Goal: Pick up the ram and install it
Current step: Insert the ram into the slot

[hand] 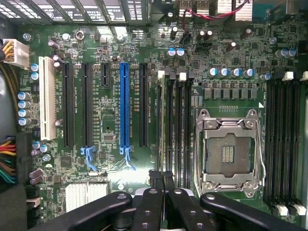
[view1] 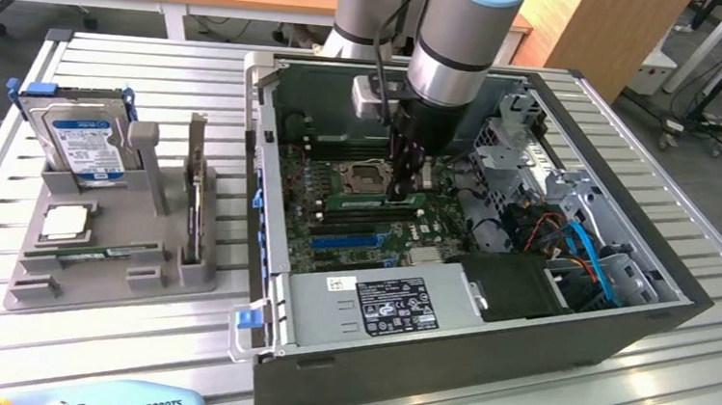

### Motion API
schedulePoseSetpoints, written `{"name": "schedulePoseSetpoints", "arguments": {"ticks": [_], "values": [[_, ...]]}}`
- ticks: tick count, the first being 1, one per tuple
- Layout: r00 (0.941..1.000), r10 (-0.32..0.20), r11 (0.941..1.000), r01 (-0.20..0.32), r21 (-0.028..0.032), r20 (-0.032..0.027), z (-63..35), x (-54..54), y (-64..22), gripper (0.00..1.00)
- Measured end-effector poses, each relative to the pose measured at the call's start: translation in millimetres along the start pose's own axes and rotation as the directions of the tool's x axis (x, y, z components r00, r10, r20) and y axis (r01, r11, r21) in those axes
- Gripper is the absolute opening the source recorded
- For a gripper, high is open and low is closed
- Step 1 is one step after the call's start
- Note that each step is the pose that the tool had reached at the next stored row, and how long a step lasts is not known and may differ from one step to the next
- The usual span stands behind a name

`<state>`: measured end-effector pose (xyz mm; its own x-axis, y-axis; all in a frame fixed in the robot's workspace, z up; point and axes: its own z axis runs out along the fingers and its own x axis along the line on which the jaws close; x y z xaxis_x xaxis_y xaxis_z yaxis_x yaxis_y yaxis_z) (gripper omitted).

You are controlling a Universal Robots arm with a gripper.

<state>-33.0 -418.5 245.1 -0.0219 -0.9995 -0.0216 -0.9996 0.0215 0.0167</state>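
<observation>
Gripper [hand: 161, 177] clamped shut on the ram [view1: 402, 203], holding it edge-down at the memory slots [hand: 179, 125] beside the processor socket [hand: 228, 154].

Exterior view angles down from afar — wrist view faces the shared motherboard [view1: 324, 185] [hand: 108, 125] closely.

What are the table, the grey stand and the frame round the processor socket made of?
The table looks like bare aluminium: pale, satin, ribbed slats with grooves. The grey stand seems matt plastic, possibly printed: uniform dull grey, blocky shapes, no shine. The socket frame looks like bright plated steel: silvery with sharp glints, though which metal cannot be told.
</observation>
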Motion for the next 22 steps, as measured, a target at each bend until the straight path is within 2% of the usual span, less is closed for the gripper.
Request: {"name": "schedulePoseSetpoints", "arguments": {"ticks": [3,7,8,22], "values": [[1.0000,0.000,1.0000,0.000,-0.0001,0.0001,0.4,0.1,0.0,0.11],[1.0000,0.000,1.0000,0.000,0.0013,0.0099,0.6,0.1,0.0,0.11],[0.9999,0.000,1.0000,0.000,0.0014,0.0107,0.6,0.0,0.0,0.11],[0.9999,0.000,1.0000,0.000,0.0013,0.0109,2.7,1.9,-0.1,0.11]]}}
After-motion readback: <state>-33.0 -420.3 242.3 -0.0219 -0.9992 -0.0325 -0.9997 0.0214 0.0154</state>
